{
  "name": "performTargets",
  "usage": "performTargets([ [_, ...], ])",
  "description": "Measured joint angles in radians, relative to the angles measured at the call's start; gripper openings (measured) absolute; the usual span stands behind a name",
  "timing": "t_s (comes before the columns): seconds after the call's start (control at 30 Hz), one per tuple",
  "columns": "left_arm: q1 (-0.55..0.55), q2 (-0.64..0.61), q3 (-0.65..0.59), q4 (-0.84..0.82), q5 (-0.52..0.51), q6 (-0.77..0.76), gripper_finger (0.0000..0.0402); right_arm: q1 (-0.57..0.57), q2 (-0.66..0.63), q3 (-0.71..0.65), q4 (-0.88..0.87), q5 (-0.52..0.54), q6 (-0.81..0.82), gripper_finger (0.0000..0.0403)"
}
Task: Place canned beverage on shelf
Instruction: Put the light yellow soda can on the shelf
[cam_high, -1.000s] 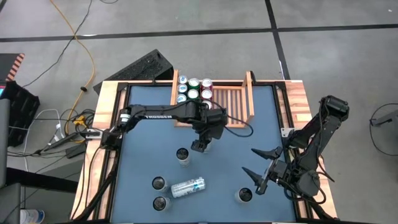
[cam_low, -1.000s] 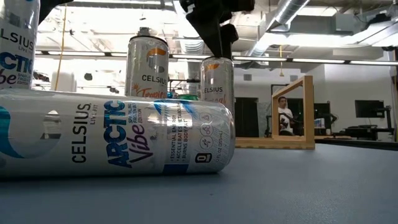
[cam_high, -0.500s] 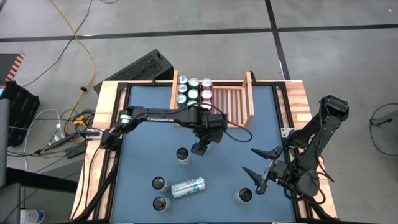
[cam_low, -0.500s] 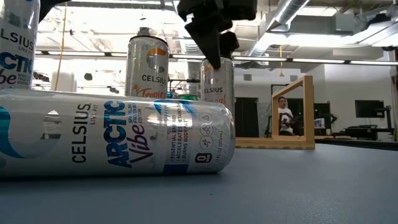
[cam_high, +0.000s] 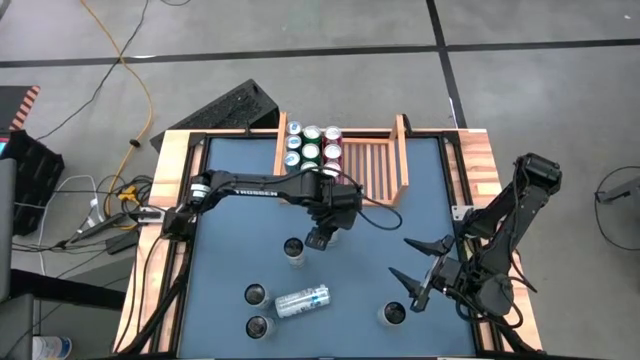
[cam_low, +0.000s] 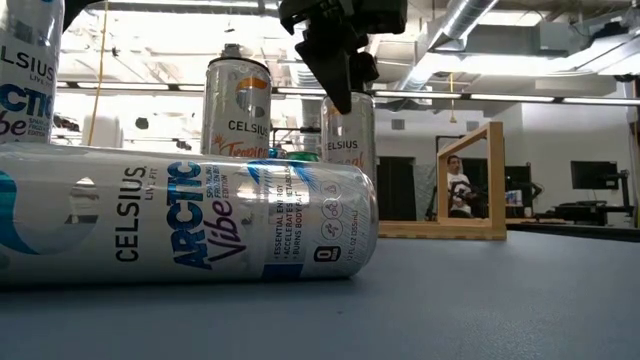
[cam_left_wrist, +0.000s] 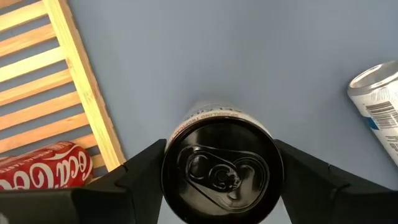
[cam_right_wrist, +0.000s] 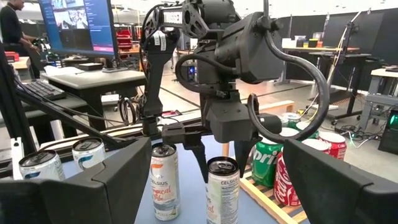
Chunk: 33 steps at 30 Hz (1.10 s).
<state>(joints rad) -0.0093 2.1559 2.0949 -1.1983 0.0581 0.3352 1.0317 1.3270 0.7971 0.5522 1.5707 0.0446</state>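
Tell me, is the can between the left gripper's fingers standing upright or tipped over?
Upright. The can shows its round top straight on in the left wrist view, and it stands vertical under the left gripper in the low view.

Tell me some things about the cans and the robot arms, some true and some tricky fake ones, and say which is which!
1. One can lies on its side on the table. True.
2. The shelf is empty. False: several cans stand in it.
3. The left tool is right over an upright can. True.
4. The right tool holds a can. False: it is open and empty, waiting near the table's right edge.
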Motion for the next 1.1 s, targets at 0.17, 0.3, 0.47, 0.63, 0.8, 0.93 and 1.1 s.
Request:
performTargets([
  [0.17, -0.009, 0.000, 0.026, 0.012, -0.040, -0.006, 0.0237, 0.000, 0.000, 0.000, 0.035, 0.000, 0.000, 0.0356],
  [0.3, 0.016, 0.001, 0.100, -0.013, -0.035, -0.036, 0.0241, 0.000, -0.015, 0.000, 0.034, 0.000, -0.003, 0.0356],
  [0.47, 0.071, -0.010, 0.216, 0.012, -0.064, -0.058, 0.0242, -0.014, -0.015, 0.000, 0.024, 0.000, -0.003, 0.0356],
  [0.63, 0.135, -0.010, 0.259, 0.127, -0.071, -0.048, 0.0243, -0.019, -0.015, 0.000, 0.024, 0.000, -0.002, 0.0356],
  [0.8, 0.218, -0.009, 0.256, 0.163, -0.078, -0.049, 0.0243, -0.020, -0.015, 0.000, 0.024, 0.000, 0.007, 0.0356],
  [0.93, 0.275, -0.009, 0.258, 0.237, -0.115, -0.002, 0.0244, -0.021, -0.015, 0.000, 0.023, 0.000, 0.008, 0.0356],
  [1.1, 0.366, -0.009, 0.257, 0.310, -0.089, 0.005, 0.0244, -0.028, -0.015, 0.000, 0.023, -0.001, 0.008, 0.0356],
])
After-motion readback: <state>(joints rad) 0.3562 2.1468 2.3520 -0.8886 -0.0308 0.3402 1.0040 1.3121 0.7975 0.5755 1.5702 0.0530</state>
